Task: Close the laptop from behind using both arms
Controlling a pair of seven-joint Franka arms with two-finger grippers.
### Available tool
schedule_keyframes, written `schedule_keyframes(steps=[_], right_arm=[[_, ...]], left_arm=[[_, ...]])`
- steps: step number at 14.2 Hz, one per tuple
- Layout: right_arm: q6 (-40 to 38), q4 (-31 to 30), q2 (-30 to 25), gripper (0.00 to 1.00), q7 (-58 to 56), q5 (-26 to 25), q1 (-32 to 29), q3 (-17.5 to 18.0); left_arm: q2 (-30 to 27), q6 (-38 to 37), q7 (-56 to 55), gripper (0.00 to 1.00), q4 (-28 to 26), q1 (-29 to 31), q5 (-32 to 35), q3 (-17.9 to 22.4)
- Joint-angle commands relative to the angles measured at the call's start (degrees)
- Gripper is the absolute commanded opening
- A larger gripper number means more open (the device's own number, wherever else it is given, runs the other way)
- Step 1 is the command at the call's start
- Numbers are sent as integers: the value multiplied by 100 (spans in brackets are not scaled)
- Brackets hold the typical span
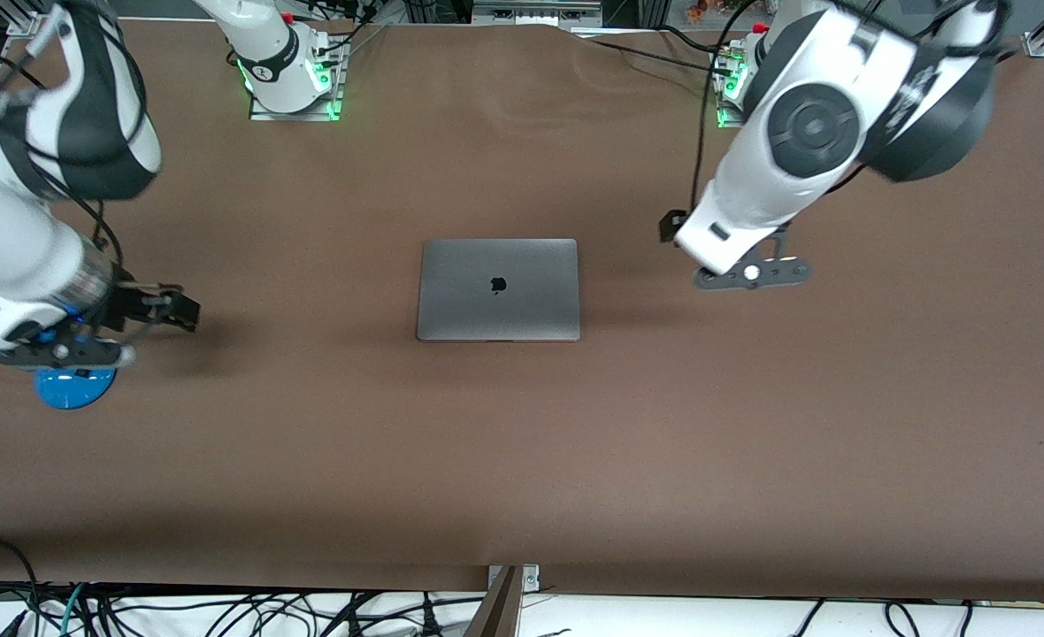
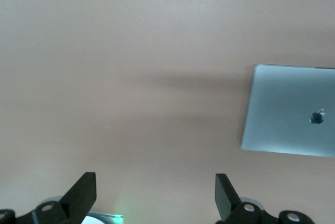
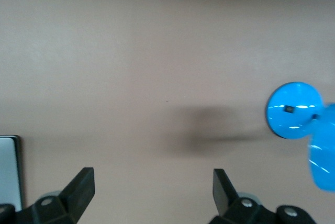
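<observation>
The blue desk lamp (image 1: 71, 387) lies nearest the front camera, its round base on the brown table (image 1: 522, 460) at the right arm's end. The right gripper (image 1: 157, 307) hangs over bare table, a little toward the middle of the table from the base. In the right wrist view the right gripper's fingers (image 3: 81, 185) stand wide apart with only bare table between them; they hold nothing. The lamp's base (image 3: 294, 110) shows off to one side of those fingers, and a sliver of the laptop (image 3: 9, 169) shows at the other side.

The laptop (image 1: 498, 289) sits shut and flat in the middle of the table, lid up with the dark apple logo (image 1: 499, 284) showing. It lies between the two grippers, well apart from each, and neither touches it.

The left gripper (image 1: 668, 226) hovers over bare table toward the left arm's end, beside the laptop. Its fingers (image 2: 84, 191) are spread fully in the left wrist view and carry nothing; the laptop (image 2: 290, 110) lies off to one side of them, clear of both.

The two arm bases, lit green, stand farthest from the front camera.
</observation>
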Motion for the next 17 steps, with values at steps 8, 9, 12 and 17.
schedule_keyframes(steps=[8,9,12,17], right_arm=[[-1407,-498,-1638,100,-600,843,-60,-651],[-1407,-594,-1647,100,-575,843,-69,-659],[-1328,-621,-1647,100,-566,773,-43,-659],[-1090,-543,-1463,100,-566,747,1,-659]], left_arm=[[-2142,458,1861,100,-2103,-45,-286,1231],[-2196,440,2098,100,-2103,-53,-287,1372],[-2293,397,2626,100,-2034,-53,-270,1759],[-2214,-16,2681,100,-1410,52,-173,1822]])
